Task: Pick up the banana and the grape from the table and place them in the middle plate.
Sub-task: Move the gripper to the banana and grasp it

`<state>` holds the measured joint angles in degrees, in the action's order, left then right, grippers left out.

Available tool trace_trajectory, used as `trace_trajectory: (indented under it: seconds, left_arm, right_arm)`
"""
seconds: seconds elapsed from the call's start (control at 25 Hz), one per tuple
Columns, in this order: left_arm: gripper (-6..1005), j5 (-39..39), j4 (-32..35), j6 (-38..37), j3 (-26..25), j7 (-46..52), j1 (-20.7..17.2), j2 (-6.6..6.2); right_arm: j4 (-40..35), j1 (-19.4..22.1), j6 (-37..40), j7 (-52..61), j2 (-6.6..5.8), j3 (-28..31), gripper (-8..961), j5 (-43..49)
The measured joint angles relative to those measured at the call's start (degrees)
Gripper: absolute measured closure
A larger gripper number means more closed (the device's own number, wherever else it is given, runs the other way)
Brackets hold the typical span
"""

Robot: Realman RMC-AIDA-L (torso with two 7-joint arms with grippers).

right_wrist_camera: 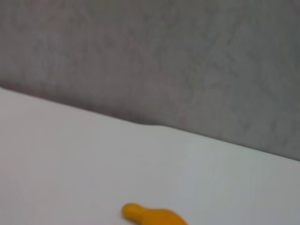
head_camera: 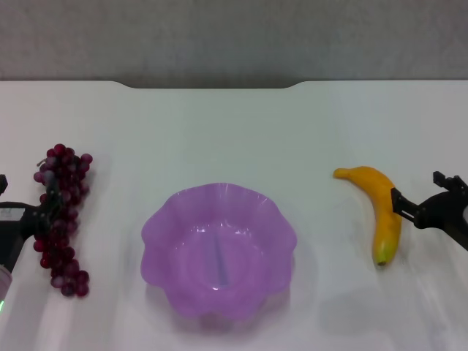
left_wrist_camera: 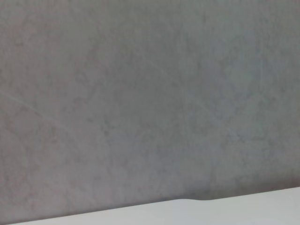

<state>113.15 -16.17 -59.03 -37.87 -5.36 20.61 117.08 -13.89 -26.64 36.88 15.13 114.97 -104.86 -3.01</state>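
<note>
Banana (head_camera: pixel 376 212) lay right of the plate (head_camera: pixel 157 227), long axis running near-to-far; my right claw (head_camera: pixel 418 212) sat open at its outer side. Grape (head_camera: pixel 62 219) lay left, against my left claw (head_camera: pixel 33 223), which was open.

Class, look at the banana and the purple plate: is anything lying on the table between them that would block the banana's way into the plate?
Nothing visible does. Only bare table lies between the banana and the middle plate. The right gripper is beside the banana.
</note>
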Motion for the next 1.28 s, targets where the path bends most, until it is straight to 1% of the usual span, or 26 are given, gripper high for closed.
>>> trace_trajectory:
  seconds: [0.2, 0.32, 0.68, 1.28]
  left_arm:
    - [116, 0.1, 0.0, 0.0, 0.0, 0.0, 0.0, -0.01]
    - [115, 0.1, 0.0, 0.0, 0.0, 0.0, 0.0, -0.01]
    - [115, 0.2, 0.0, 0.0, 0.0, 0.0, 0.1, -0.01]
    - [116, 0.8, 0.0, 0.0, 0.0, 0.0, 0.0, -0.01]
  right_arm:
    - [-0.2, -1.6, -5.0, 0.2, 0.16, -0.2, 61, 3.7]
    - [-0.4, -2.2, -7.0, 0.2, 0.35, -1.4, 61, 5.1]
    - [-1.1, -2.2, -7.3, 0.9, 0.43, -4.4, 61, 5.1]
    - [-0.8, -0.5, -8.8, 1.6, 0.63, -4.8, 60, 5.0]
